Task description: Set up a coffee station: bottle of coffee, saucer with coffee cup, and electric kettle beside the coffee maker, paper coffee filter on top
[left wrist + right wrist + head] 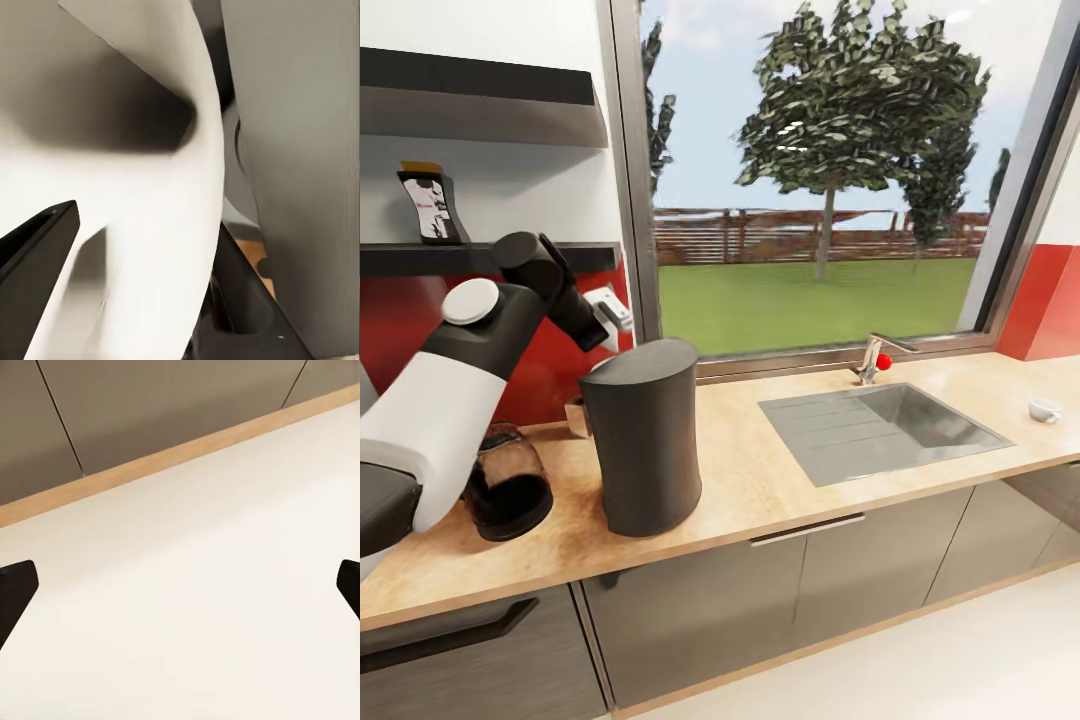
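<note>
White paper coffee filter [135, 217] in left gripper [112, 285], behind coffee maker [643, 450] on countertop [760, 490]; fingers look closed on it. Light, crushable: pinch gently at rim. Right gripper [180, 585] open, empty

Left arm [455, 385] raised from near left, white upper segment sloping up to round white joint cap, black forearm angling up and far-right. Left wrist ends in gripper, black fingers closed on white filter. Right gripper [180, 585] points downward, black fingertips [15, 592] set wide apart at opposite frame edges, nothing between.
</note>
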Available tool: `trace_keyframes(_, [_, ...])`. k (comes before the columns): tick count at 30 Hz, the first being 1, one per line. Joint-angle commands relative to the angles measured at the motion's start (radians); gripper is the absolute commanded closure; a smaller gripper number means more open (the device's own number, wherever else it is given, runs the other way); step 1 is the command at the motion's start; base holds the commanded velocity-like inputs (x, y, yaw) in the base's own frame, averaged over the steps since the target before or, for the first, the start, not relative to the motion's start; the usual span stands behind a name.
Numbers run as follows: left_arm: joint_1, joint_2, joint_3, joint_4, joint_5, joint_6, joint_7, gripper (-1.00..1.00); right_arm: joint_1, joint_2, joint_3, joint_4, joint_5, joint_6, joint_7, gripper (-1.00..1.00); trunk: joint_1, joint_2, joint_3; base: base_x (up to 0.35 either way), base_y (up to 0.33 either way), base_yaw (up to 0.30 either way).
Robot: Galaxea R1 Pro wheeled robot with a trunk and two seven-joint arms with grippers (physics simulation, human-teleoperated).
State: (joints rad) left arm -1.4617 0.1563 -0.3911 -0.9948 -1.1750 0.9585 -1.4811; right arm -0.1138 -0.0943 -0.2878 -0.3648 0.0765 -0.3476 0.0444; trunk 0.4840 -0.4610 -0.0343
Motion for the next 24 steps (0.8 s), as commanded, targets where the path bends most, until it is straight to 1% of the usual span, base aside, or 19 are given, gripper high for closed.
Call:
trace_keyframes(1, [0.000,0.001,-0.009,-0.001,-0.014,0.005,-0.015,1.00,-0.001,0.001,-0.009,0.001,0.008,-0.004,0.005,-1.00,0.001,-0.002,-0.002,0.000,0.000,0.000])
trace_keyframes(8, [-0.002,0.004,-0.047,-0.002,-0.053,-0.003,-0.055,1.00,-0.001,0.001,-0.009,0.003,0.008,-0.003,0.005,-1.00,0.001,-0.002,-0.002,0.000,0.000,0.000])
trace_keyframes(11, [-0.002,0.004,-0.048,-0.002,-0.070,-0.004,-0.072,1.00,-0.001,0.001,-0.008,0.003,0.008,-0.004,0.005,-1.00,0.001,-0.002,-0.002,0.000,0.000,0.000])
trace_keyframes(12, [-0.002,0.004,-0.048,-0.002,-0.222,-0.005,-0.090,1.00,-0.001,0.001,-0.008,0.003,0.008,-0.004,0.005,-1.00,0.001,-0.002,-0.002,0.000,0.000,0.000])
trace_keyframes(16, [-0.002,0.004,-0.048,-0.002,-0.232,-0.006,-0.090,1.00,-0.001,0.001,-0.009,0.003,0.008,-0.003,0.005,-1.00,0.001,-0.002,-0.002,0.000,0.000,0.000])
trace_keyframes(24, [-0.002,0.005,-0.048,-0.002,-0.236,-0.006,-0.090,1.00,-0.001,0.001,-0.010,0.003,0.008,-0.002,0.005,-1.00,0.001,-0.002,-0.002,0.000,0.000,0.000])
